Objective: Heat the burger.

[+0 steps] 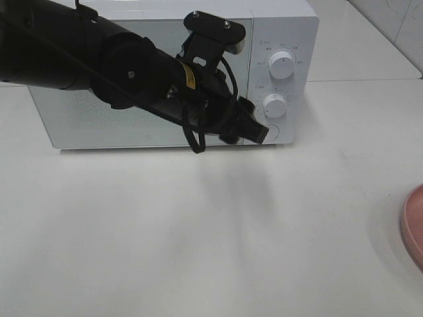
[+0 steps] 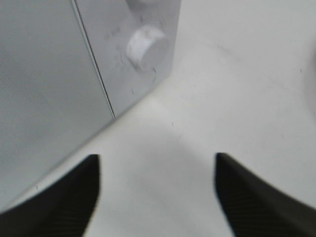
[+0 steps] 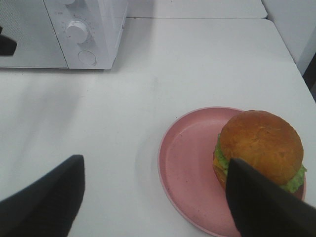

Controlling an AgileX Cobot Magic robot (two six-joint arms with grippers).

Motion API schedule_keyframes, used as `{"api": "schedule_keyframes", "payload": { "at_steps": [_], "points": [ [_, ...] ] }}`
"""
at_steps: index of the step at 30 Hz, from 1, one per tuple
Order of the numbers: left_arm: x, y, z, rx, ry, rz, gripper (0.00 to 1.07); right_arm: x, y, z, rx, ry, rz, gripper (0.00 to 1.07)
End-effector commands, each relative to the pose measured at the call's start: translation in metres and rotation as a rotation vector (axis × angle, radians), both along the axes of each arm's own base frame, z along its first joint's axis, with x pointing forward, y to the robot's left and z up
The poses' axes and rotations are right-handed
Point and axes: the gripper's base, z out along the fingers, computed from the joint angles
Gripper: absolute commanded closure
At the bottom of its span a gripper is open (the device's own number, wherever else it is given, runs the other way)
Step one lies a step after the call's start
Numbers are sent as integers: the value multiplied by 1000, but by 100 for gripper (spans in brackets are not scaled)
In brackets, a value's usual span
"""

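Microwave point(image 1: 178, 72) door shut, burger point(image 3: 260, 148) waiting on pink plate point(image 3: 190, 168) under my wide-open right gripper point(image 3: 153, 197); left gripper point(image 1: 254, 130), jaws wide, needs a square press on the door button point(image 1: 271, 133).

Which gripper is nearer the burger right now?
Right. The right gripper hangs open just above the burger on its pink plate; the left gripper is across the table at the microwave panel.

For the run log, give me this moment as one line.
left gripper: open, at microwave button corner | door: closed | right gripper: open, above burger on plate
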Motion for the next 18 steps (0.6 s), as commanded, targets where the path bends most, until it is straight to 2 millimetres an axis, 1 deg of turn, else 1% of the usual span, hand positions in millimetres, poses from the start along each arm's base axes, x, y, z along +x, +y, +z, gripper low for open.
{"api": "schedule_keyframes", "payload": {
  "at_steps": [1, 2, 3, 4, 5, 7, 10, 12, 13, 14, 15, 16, 17, 18],
  "points": [
    [-16, 3, 4, 87, 112, -1, 6, -4, 0, 0, -9, -33, -2, 32],
    [-22, 8, 4, 133, 175, 8, 6, -4, 0, 0, -9, -33, -2, 32],
    [-22, 8, 4, 133, 175, 8, 6, -4, 0, 0, -9, -33, -2, 32],
    [-29, 14, 5, 183, 260, 20, 7, -4, 0, 0, -9, -33, -2, 32],
    [-29, 14, 5, 183, 260, 20, 7, -4, 0, 0, -9, -33, -2, 32],
    [-42, 25, 7, 281, 383, 22, 7, -4, 0, 0, -9, -33, -2, 32],
    [-46, 29, 8, 316, 413, 18, 7, -4, 0, 0, -9, -33, -2, 32],
    [-56, 40, 18, 385, 476, 15, 7, -4, 0, 0, -9, -33, -2, 32],
    [-56, 40, 18, 385, 476, 15, 7, -4, 0, 0, -9, -33, -2, 32],
    [-58, 43, 23, 391, 478, 15, 7, -4, 0, 0, -9, -33, -2, 32],
    [-59, 49, 32, 394, 471, 21, 7, -4, 0, 0, -9, -33, -2, 32],
    [-59, 49, 32, 394, 471, 21, 7, -4, 0, 0, -9, -33, -2, 32],
    [-59, 54, 38, 390, 468, 29, 7, -4, 0, 0, -9, -33, -2, 32],
    [-58, 64, 50, 372, 464, 57, 7, -4, 0, 0, -9, -33, -2, 32]
  ]
}}
